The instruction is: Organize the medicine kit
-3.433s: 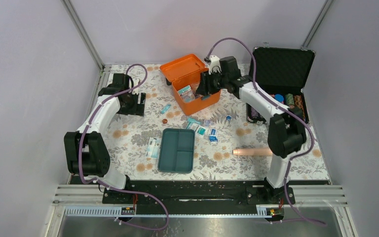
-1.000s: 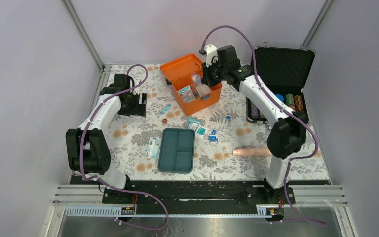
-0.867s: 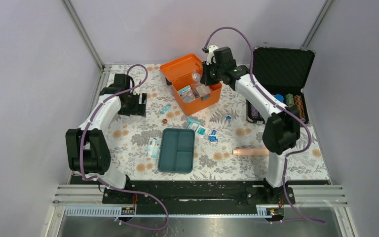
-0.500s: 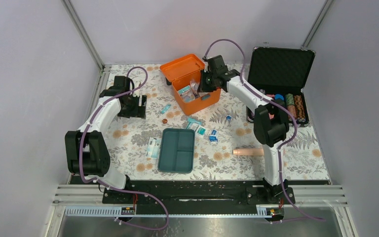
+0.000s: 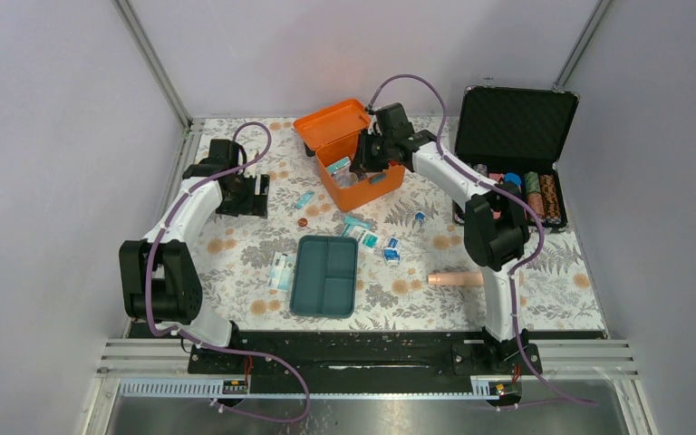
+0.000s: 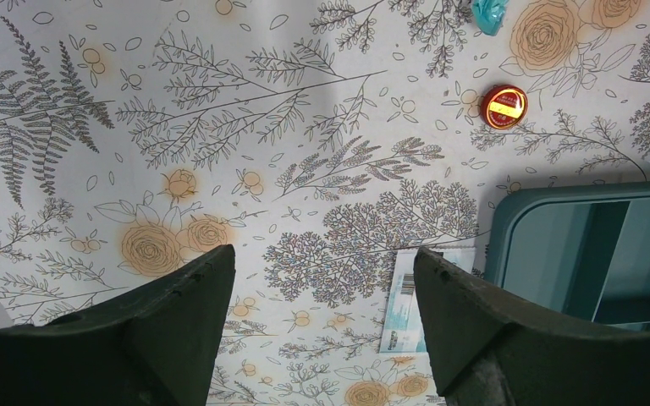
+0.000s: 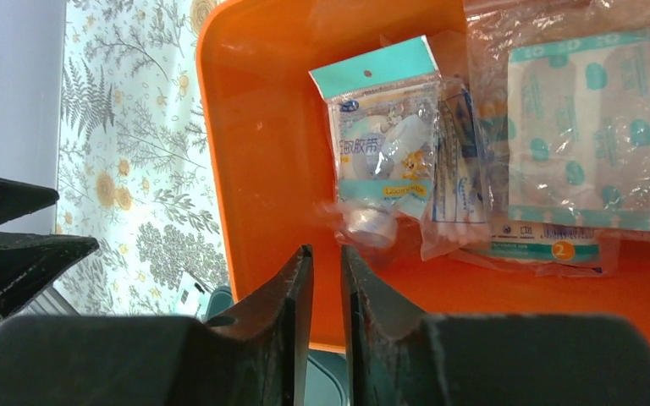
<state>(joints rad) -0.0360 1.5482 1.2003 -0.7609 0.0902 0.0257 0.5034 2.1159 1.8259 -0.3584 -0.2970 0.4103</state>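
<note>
Teal-topped packet point(image 7: 385, 135), sharp from right wrist

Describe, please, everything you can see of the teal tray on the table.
The teal tray is a rounded rectangular plastic-looking insert with three empty compartments. It lies flat on the floral cloth, apart from the orange box; a white packet lies beside its left edge.

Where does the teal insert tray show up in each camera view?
Top external: the teal tray lies mid-table, nearer the bases than the orange box.
Left wrist: the tray's corner fills the right edge.
Right wrist: a sliver of tray at the bottom, left of centre.
Shared landmark: the white packet by its left side.
</note>
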